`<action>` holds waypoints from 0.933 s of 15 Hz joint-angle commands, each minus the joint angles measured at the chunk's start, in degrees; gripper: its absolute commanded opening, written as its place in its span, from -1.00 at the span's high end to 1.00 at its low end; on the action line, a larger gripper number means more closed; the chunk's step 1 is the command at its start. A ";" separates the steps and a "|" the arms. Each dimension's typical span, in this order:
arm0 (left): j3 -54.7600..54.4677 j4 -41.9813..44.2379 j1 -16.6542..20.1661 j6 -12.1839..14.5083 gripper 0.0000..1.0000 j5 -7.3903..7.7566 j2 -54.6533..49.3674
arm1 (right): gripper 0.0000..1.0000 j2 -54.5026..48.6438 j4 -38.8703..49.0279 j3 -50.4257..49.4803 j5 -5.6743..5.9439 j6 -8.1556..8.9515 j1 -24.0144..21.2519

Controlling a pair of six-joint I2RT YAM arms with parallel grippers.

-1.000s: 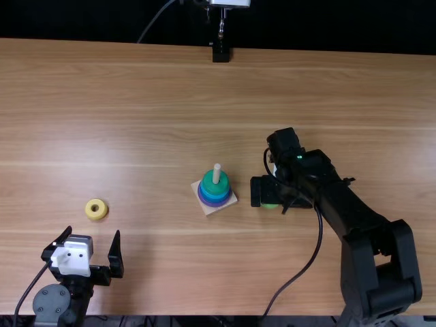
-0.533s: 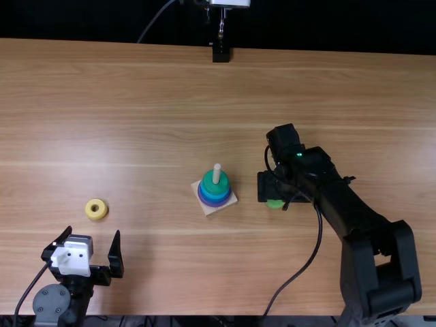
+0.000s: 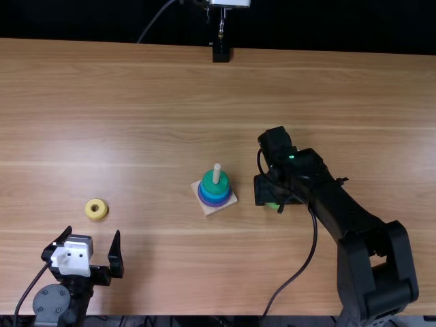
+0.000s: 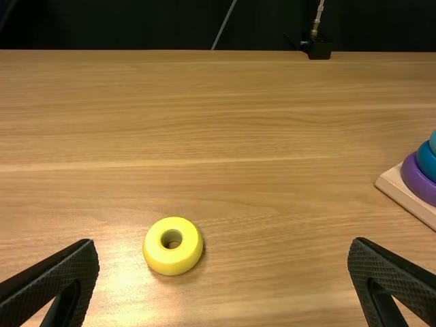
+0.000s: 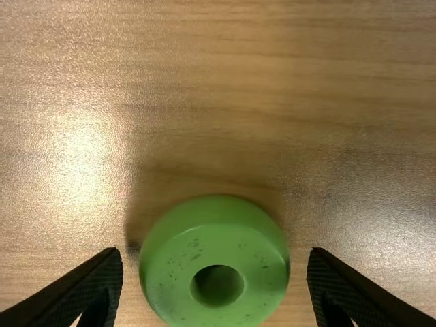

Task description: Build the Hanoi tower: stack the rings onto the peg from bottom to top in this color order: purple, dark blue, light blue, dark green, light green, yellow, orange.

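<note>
Pale wood counter (image 3: 150, 122), dark beyond its top edge. Right of centre in the top view, the right pincer (image 5: 214, 252) is spread, one finger either side of the light green ring (image 5: 167, 279). Closing should grip its width; then the peg (image 3: 216, 174), leftward near centre, awaits. Lower left, the left pincer (image 3: 93, 231) gapes near the yellow ring (image 3: 101, 214).
</note>
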 commanded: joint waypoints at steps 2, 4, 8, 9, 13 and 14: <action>-6.04 -4.61 0.55 0.80 -1.00 0.16 -0.89 | -0.41 1.76 0.10 0.86 0.97 0.82 0.81; -6.04 -4.61 0.55 0.80 -1.00 0.05 -0.89 | -0.41 1.85 0.10 0.78 0.86 0.82 0.90; -6.04 -4.61 0.55 0.80 -1.00 0.05 -0.89 | -0.41 3.17 0.63 0.78 0.97 1.98 0.99; -6.04 -4.61 0.55 0.80 -1.00 0.16 -0.89 | -0.41 4.22 0.63 0.86 0.97 3.24 1.08; -6.04 -4.61 0.55 0.80 -1.00 0.05 -0.89 | -0.11 4.57 -0.11 0.60 0.86 4.09 1.17; -6.04 -4.61 0.55 0.80 -1.00 0.05 -0.89 | 0.35 4.49 -0.32 0.86 0.97 4.09 1.17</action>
